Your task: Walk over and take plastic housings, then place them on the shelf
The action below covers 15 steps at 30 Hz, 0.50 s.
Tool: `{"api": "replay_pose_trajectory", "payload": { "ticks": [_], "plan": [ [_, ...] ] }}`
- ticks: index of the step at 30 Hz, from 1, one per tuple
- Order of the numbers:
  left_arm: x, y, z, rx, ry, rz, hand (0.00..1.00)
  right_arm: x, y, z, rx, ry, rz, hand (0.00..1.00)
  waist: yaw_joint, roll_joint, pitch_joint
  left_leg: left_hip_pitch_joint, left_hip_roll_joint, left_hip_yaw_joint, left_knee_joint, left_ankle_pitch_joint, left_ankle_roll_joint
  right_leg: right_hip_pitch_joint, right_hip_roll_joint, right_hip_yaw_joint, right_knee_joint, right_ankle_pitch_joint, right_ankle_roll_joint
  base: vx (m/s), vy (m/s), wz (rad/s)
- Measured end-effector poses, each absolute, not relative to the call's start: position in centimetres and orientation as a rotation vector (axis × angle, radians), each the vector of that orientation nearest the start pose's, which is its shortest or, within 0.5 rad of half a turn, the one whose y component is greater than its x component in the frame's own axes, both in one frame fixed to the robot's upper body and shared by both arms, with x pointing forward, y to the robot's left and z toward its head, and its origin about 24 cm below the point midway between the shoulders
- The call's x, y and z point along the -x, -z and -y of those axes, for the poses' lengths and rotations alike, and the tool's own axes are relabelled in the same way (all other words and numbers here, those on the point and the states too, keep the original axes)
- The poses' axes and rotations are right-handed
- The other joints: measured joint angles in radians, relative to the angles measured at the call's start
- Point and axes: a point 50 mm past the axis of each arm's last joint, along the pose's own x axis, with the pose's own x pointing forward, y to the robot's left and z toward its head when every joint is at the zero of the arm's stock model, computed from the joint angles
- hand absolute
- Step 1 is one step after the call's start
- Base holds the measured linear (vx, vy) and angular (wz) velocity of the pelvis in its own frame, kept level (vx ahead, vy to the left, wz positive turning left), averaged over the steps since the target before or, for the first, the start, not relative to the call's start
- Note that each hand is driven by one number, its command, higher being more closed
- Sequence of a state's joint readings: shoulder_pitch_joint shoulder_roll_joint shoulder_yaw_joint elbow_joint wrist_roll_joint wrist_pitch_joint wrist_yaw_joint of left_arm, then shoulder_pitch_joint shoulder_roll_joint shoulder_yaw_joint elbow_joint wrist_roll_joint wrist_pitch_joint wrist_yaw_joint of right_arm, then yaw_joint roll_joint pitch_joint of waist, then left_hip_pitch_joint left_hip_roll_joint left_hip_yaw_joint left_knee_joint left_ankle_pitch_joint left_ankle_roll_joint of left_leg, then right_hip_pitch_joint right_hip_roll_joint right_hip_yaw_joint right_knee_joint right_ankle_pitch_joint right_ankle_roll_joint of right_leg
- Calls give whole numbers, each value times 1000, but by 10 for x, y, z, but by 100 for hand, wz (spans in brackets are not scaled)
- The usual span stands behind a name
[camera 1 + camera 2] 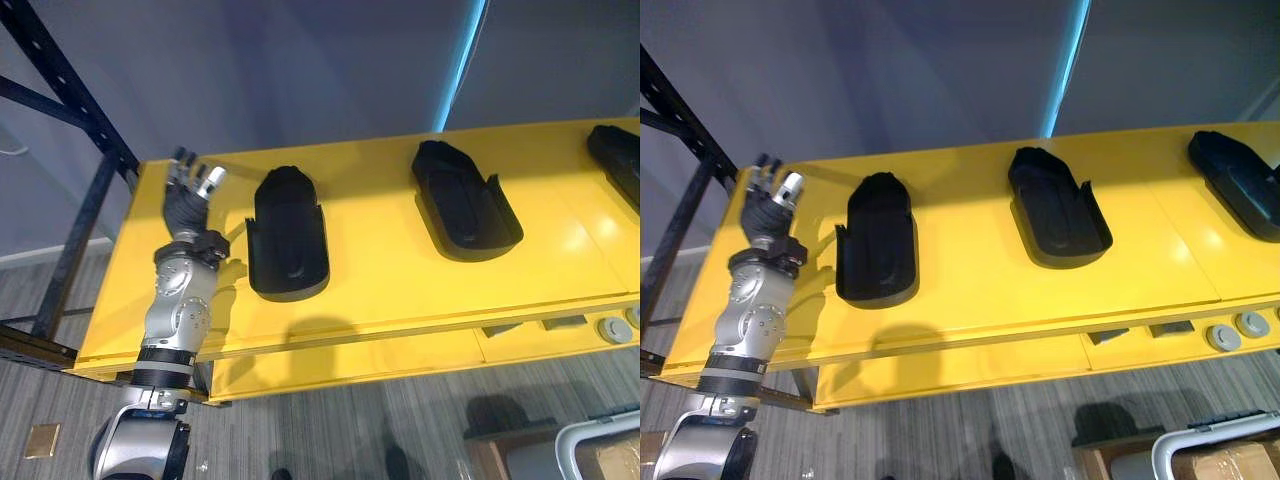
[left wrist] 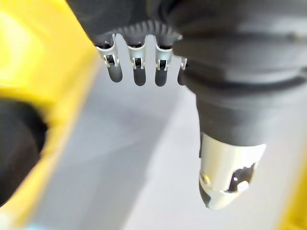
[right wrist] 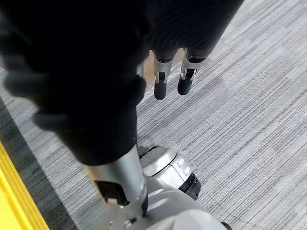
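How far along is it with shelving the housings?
Done: three black housings lie on the yellow shelf, the left housing, middle housing and right housing. In hand: nothing; the left hand is open beside the left housing, the right hand open over the carpet. Whether more remain is not visible.

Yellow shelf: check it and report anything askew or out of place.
Nothing is tipped or damaged. The left housing lies roughly square to the shelf edge. The middle housing and right housing sit turned at an angle, so the row looks uneven.
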State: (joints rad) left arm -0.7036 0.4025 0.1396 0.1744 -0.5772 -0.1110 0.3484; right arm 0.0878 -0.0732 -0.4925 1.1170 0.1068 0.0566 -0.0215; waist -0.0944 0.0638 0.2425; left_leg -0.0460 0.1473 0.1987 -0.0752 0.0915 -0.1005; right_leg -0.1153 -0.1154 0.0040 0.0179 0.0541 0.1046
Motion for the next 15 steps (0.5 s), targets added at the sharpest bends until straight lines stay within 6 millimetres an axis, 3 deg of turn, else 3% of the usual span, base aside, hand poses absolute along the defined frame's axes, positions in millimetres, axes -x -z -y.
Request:
{"api": "replay_pose_trajectory", "payload": {
  "ticks": [4,7,8,12,15],
  "plan": [
    [-295,-234,-247,199,-481,747,0,-40,168,233,-277,605,-1220,0,14,14,-55,11,0,-10,1,-1,-1,17,-3,-14,3,-10,5,3,16,11],
    [-253,-193,-227,33,-532,717,0,-27,168,235,-256,619,-1237,0,42,13,-90,19,-1,-19,0,-10,-12,32,-6,-22,4,-22,11,-13,25,9],
    [-246,-183,-222,8,-530,691,100,-24,168,235,-255,622,-1239,0,49,12,-96,19,-1,-20,-1,-11,-13,32,-7,-22,4,-23,12,-11,28,6],
    [-206,-121,-159,25,-275,453,100,-20,167,235,-228,618,-1231,0,67,9,-109,8,-4,-36,-11,-15,-19,28,-12,-40,4,-27,19,-15,19,14],
    [-193,-104,-122,95,-91,364,100,-22,167,234,-196,595,-1223,0,63,5,-117,-11,-3,-32,-10,-16,-16,8,-10,-39,5,-27,21,-5,6,-5]
  ]
}}
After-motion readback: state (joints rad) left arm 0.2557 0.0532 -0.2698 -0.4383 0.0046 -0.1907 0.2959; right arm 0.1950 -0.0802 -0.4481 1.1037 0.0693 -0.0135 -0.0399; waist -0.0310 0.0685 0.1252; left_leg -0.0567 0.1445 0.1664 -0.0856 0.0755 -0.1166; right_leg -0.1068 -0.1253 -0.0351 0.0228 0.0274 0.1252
